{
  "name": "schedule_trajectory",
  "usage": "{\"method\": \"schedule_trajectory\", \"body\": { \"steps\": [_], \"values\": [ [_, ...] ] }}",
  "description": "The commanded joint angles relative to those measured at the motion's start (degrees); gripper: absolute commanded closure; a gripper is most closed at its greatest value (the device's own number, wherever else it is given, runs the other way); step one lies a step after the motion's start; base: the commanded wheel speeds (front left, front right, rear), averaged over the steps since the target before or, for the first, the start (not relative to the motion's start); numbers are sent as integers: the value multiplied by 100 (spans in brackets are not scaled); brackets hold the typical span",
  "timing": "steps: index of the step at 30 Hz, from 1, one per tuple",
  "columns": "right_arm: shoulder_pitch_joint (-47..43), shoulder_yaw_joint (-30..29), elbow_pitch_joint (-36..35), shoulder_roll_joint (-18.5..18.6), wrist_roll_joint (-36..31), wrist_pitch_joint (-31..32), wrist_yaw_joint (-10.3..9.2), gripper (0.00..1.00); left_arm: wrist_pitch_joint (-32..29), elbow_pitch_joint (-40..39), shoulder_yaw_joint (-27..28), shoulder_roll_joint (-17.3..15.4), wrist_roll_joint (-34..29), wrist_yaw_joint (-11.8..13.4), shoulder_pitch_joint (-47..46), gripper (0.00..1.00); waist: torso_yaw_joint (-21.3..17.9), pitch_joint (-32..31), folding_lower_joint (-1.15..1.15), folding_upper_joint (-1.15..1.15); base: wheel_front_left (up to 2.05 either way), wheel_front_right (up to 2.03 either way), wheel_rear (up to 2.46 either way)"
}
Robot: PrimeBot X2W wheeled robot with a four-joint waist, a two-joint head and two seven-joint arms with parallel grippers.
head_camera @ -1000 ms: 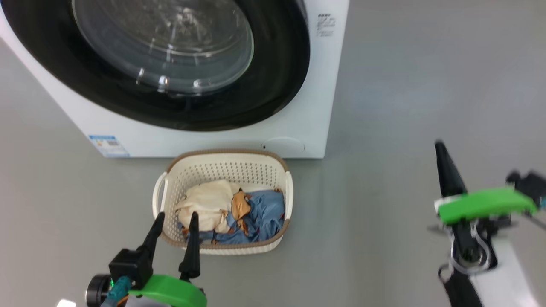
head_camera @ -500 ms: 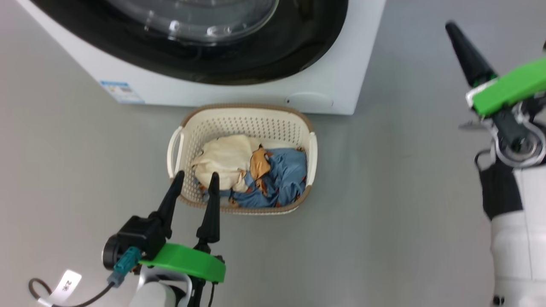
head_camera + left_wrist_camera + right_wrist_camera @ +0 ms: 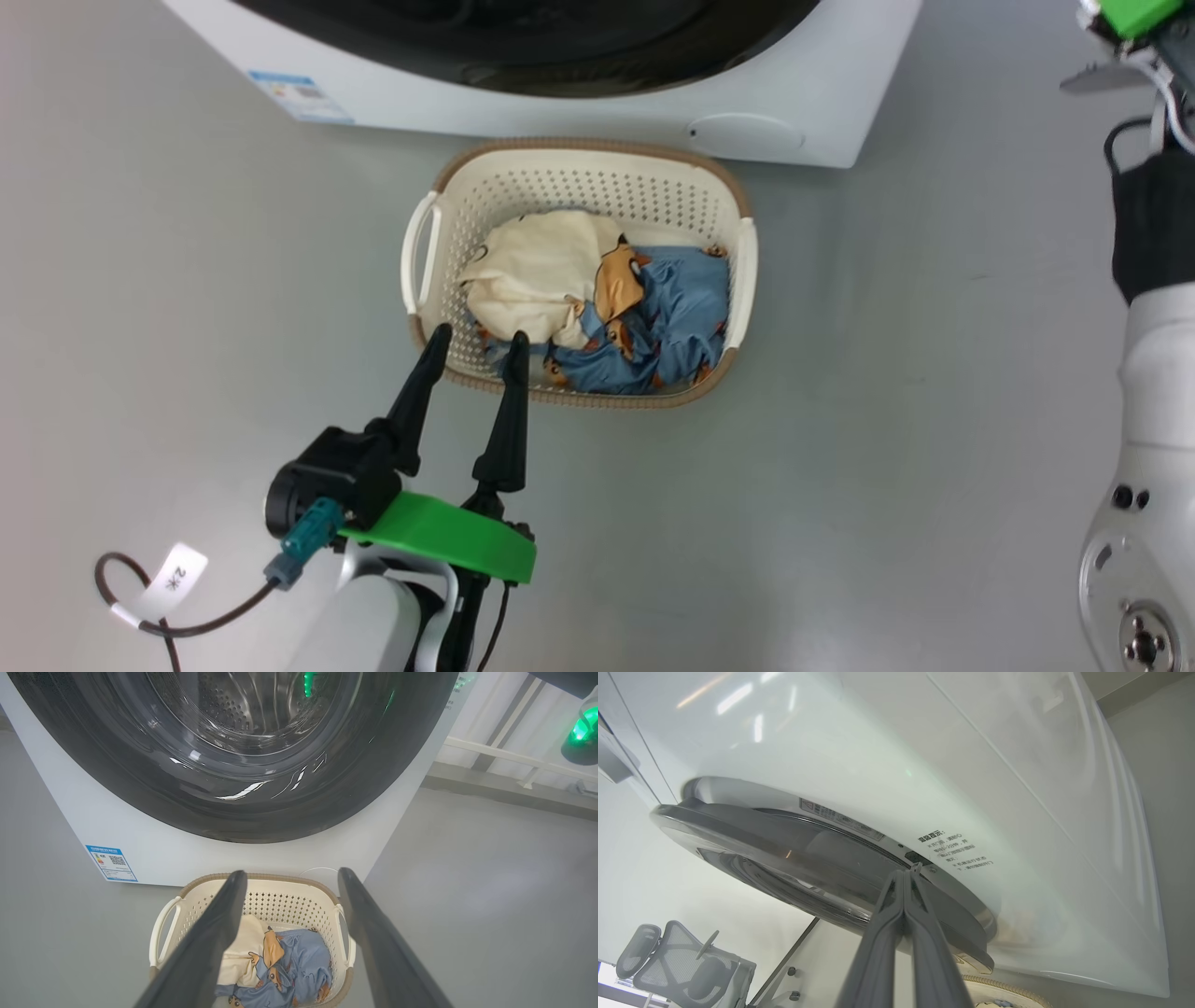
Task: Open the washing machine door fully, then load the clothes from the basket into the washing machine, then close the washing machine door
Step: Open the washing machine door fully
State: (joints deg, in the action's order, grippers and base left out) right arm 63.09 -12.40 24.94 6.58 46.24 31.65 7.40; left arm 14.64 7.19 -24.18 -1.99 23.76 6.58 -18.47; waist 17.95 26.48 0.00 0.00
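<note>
The cream basket (image 3: 579,147) stands on the floor before the white washing machine (image 3: 560,103). In it lie the clothes: a cream garment (image 3: 532,271) and a blue animal-print one (image 3: 672,317). My left gripper (image 3: 477,338) hangs open and empty over the basket's near left corner; its wrist view looks past the gripper (image 3: 292,872) at the basket (image 3: 280,900) and the glossy black washing machine door (image 3: 233,807). My right gripper (image 3: 903,872) is shut and holds nothing. Its tips sit at the door's (image 3: 784,844) rim by the latch. I cannot tell whether they touch.
Grey floor spreads to the left and right of the basket. A blue label sticker (image 3: 299,93) and a round cover (image 3: 747,135) mark the machine's lower front. My right arm (image 3: 1148,373) rises along the right edge. An office chair (image 3: 677,956) stands beyond the machine.
The head camera has tipped down, so machine and basket slid up the picture. My right arm has risen out of the top right corner. The left gripper stays open by the basket.
</note>
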Motion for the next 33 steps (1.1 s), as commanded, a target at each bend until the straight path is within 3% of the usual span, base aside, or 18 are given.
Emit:
{"method": "schedule_trajectory", "body": {
  "steps": [1,14,33],
  "values": [
    [291,85,-73,-125,-55,109,9,100,36,-159,121,-88,88,49,-141,0,183,198,0,0,0,0,0],
    [1313,-12,752,-201,-209,362,9,100,36,-210,-86,-88,252,105,-299,0,467,504,0,0,0,0,0],
    [1745,-307,1599,-249,-123,929,9,100,36,-199,-218,-88,320,158,-209,0,644,396,0,0,0,0,0]
  ]
}}
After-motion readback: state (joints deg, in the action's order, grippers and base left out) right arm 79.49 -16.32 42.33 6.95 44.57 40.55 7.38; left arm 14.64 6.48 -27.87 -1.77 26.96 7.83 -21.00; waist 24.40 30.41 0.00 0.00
